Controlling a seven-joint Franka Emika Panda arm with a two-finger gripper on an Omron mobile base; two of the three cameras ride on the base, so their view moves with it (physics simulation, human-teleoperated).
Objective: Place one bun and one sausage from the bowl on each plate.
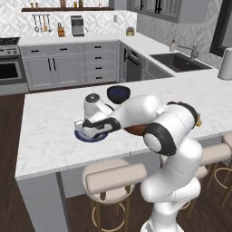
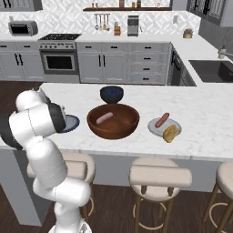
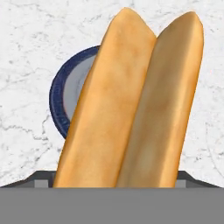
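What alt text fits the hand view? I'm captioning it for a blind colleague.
A yellow-orange bun stands up close in the middle, rising from the bottom edge. Behind it, a grey plate with a dark blue rim lies on a white marble counter.

- Even, bright, rendered light; no glare.
- Soft shadow under the plate on the bench.
- The bun close up, slightly soft; edges undistorted.
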